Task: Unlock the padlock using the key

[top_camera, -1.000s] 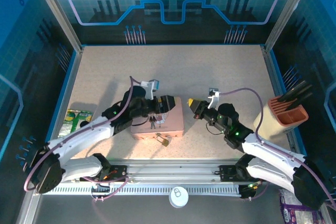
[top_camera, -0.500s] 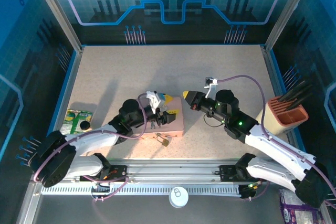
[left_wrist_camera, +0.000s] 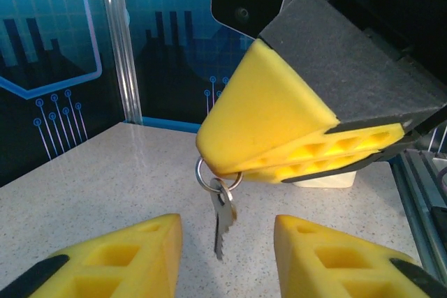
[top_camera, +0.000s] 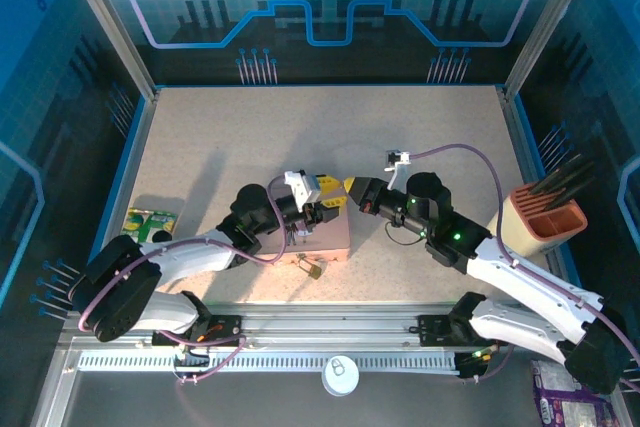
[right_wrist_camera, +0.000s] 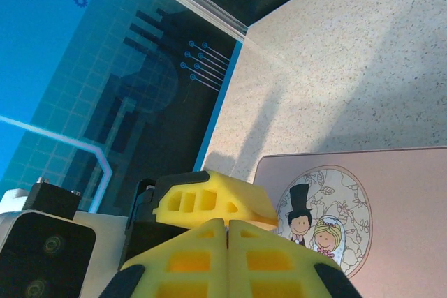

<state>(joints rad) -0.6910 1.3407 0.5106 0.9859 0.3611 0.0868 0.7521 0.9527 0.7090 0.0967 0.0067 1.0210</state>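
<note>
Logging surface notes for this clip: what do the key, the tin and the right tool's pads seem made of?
Key: metal, silvery-grey with a dull sheen, on a shiny wire ring. Tin: probably painted sheet metal, smooth pink with a printed cartoon couple, though card is possible. Right tool's pads: matte yellow plastic or rubber, moulded with hollow cells.

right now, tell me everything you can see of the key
The key is small, thin, silver-grey metal with a toothed edge. It hangs blade-down from a thin wire ring. The right pincer is shut on the top of the ring, holding the key in the air above the speckled table. The key dangles between the open yellow fingers of the left pincer and touches neither. I cannot tell whether a second key lies behind it.
</note>
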